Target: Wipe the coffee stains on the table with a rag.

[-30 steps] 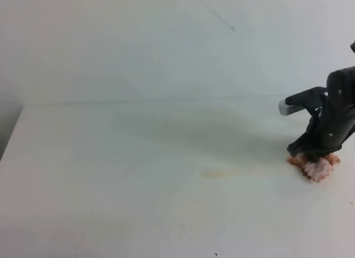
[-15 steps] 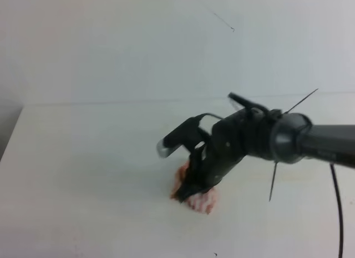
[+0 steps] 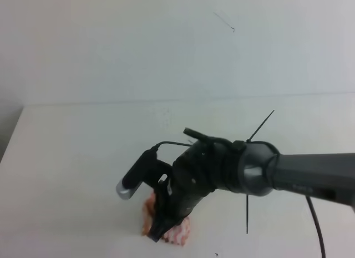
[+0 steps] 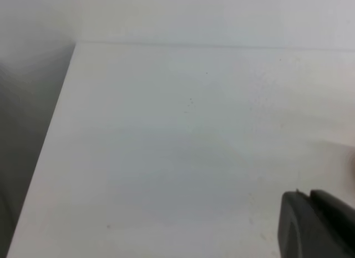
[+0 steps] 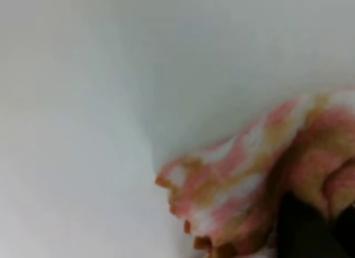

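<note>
White table (image 3: 66, 158) showed no coffee stains around your right gripper (image 3: 158, 231), whose jaws pinched the bunched rag (image 3: 178, 234) against it; wiping looked nearly done.

Black arm (image 3: 310, 177), grey wrist joint (image 3: 258, 172), dangling cable (image 3: 316, 227)

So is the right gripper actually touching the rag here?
Touching. The exterior high view shows the right gripper shut on the bunched rag, and the right wrist view shows cloth gathered against its dark fingertips.
</note>
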`<action>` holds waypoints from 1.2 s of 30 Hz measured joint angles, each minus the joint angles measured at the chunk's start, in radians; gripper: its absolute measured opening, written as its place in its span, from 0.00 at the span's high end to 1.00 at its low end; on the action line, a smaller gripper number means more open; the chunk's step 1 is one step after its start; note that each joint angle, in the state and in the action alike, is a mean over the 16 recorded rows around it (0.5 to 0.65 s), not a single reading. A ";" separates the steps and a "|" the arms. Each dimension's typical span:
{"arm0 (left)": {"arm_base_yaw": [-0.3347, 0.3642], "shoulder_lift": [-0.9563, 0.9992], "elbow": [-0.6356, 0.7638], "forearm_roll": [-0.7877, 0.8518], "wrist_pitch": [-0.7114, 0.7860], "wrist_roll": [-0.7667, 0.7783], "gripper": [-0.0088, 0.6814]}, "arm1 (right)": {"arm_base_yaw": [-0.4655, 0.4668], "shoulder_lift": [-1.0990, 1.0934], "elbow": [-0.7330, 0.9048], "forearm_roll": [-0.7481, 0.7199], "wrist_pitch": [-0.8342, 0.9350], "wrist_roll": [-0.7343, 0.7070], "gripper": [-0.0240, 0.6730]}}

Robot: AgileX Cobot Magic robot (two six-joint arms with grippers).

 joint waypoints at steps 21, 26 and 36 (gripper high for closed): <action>0.000 0.000 0.000 0.000 0.000 0.000 0.99 | -0.551 -0.330 0.562 -0.022 -0.279 0.083 0.93; 0.000 0.000 0.000 0.000 0.000 0.000 0.99 | -0.493 -0.352 0.586 0.042 -0.292 0.046 0.92; 0.000 0.000 0.000 0.000 0.000 0.000 0.99 | -0.161 -0.264 0.518 0.136 -0.363 -0.006 0.92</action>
